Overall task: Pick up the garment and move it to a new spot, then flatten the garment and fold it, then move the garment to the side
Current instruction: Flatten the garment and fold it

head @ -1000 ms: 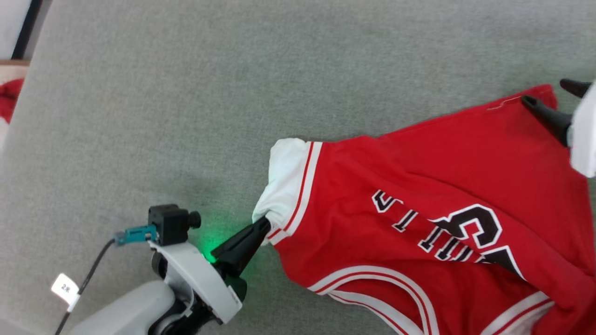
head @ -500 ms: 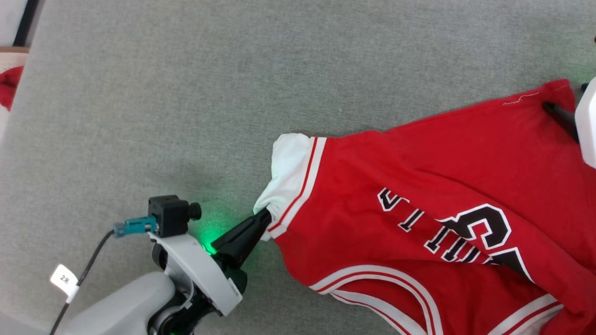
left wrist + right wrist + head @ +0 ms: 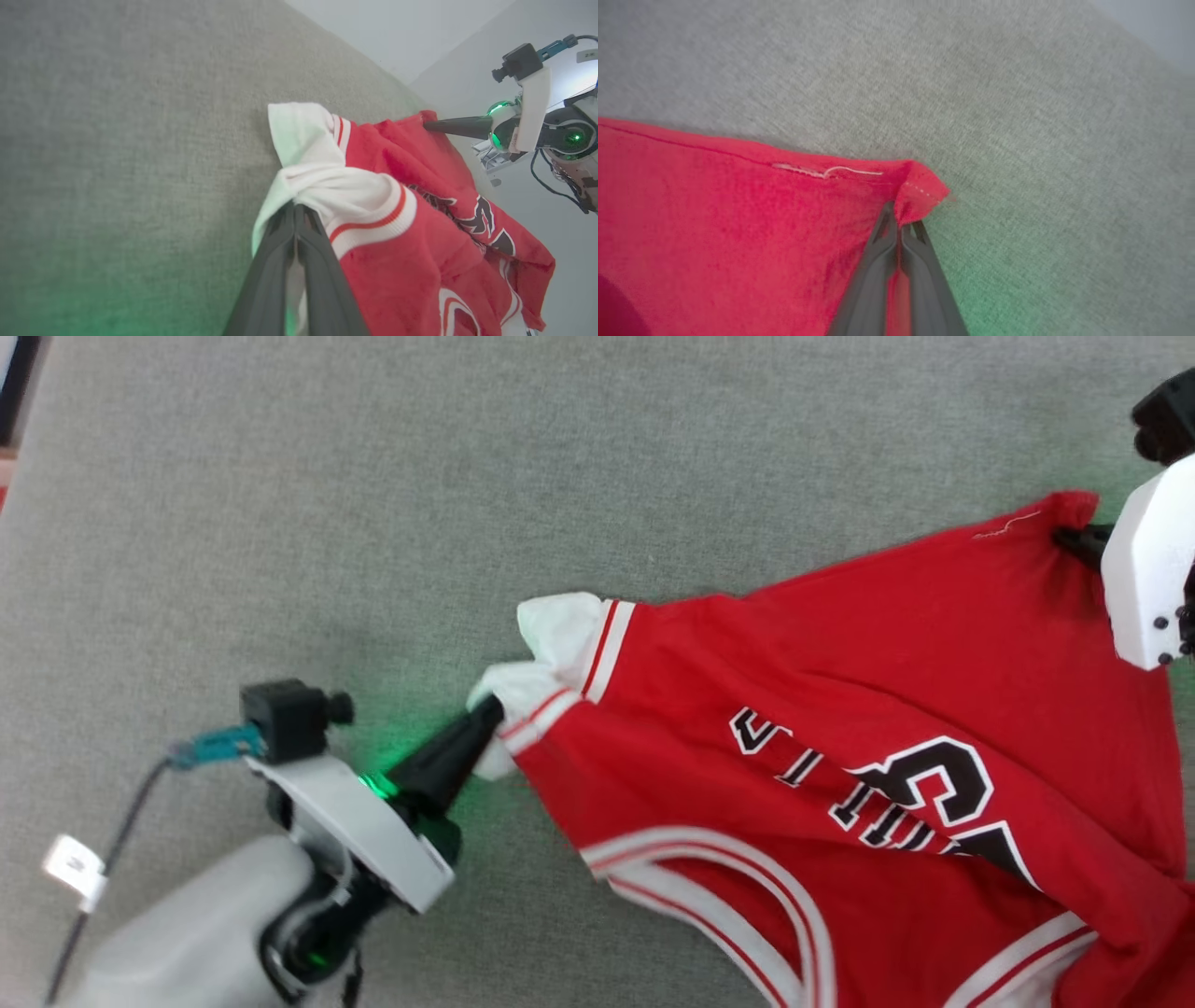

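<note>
Left jaws pinch the sleeve (image 3: 546, 627), right jaws the hem corner (image 3: 1064, 511), so we can lift the garment (image 3: 887, 663) spread.

Work surface (image 3: 467, 448) is flat grey woven fabric, a green light patch (image 3: 397, 742) on it, plain pale wall (image 3: 402, 23) beyond its edge.

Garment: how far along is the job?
Done: both grips are on. The left gripper is shut on the white sleeve, the right gripper on a red hem corner of the garment. In hand: the pick-up; the fabric is rumpled over the grey surface. Left: moving it, flattening, folding, setting it aside.
</note>
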Controlling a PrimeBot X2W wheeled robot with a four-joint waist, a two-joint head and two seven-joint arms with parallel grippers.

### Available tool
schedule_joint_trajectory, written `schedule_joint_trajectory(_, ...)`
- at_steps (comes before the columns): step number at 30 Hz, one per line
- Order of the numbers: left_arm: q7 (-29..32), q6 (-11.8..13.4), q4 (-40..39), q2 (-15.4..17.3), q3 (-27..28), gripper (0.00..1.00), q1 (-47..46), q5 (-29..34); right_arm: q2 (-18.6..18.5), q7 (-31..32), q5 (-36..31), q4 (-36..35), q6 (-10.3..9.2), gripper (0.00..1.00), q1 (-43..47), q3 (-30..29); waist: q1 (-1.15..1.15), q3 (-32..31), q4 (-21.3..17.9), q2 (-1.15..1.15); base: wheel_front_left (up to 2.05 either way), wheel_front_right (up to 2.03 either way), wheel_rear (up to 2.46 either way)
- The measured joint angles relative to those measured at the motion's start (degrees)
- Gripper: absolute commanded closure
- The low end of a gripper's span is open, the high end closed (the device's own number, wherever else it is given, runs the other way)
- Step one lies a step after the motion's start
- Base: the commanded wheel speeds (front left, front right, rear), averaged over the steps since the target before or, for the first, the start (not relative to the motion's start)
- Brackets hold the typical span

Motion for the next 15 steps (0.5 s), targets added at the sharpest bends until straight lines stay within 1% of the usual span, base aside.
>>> schedule_joint_trajectory(4, 1.02, 0.00, -0.94, 1.32, 0.19, 1.00, -3.80, -0.55, 1.14, -4.33, 0.86, 4.36, -0.01, 1.00, -1.18, -3.99, 0.00, -1.31, -0.56, 0.00, 0.00, 0.00, 0.00)
schedule_joint_trajectory(7, 4.14, 0.00, -1.55, 1.52, 0.35, 1.00, -9.31, -2.79, 1.34, -9.11, -0.07, 7.05, -0.01, 1.00, -3.52, -8.33, 0.00, -1.64, -1.10, 0.00, 0.00, 0.00, 0.00)
schedule_joint_trajectory(8, 5.15, 0.00, -1.76, 1.47, 1.11, 1.00, -11.56, -4.58, 1.81, -11.35, -0.83, 8.10, -0.01, 1.00, -4.71, -10.25, 0.00, -1.49, -1.25, 0.00, 0.00, 0.00, 0.00)
schedule_joint_trajectory(11, 8.67, -0.01, -1.01, 1.75, 5.14, 1.00, -18.74, -10.44, 4.82, -16.55, -4.11, 11.12, -0.04, 1.00, -10.17, -14.74, 0.00, -0.75, -2.00, 0.00, 0.00, 0.00, 0.00)
schedule_joint_trajectory(13, 10.73, 0.00, 1.63, 2.14, 8.70, 1.00, -24.20, -13.61, 7.09, -20.37, -6.27, 13.35, -0.03, 1.00, -15.01, -18.38, 0.00, -0.02, -2.69, 0.00, 0.00, 0.00, 0.00)
schedule_joint_trajectory(15, 12.73, 0.00, 5.48, 1.77, 11.68, 1.00, -29.73, -15.77, 8.77, -23.95, -9.10, 15.56, -0.03, 1.00, -19.78, -21.76, 0.00, 0.68, -3.50, 0.00, 0.00, 0.00, 0.00)
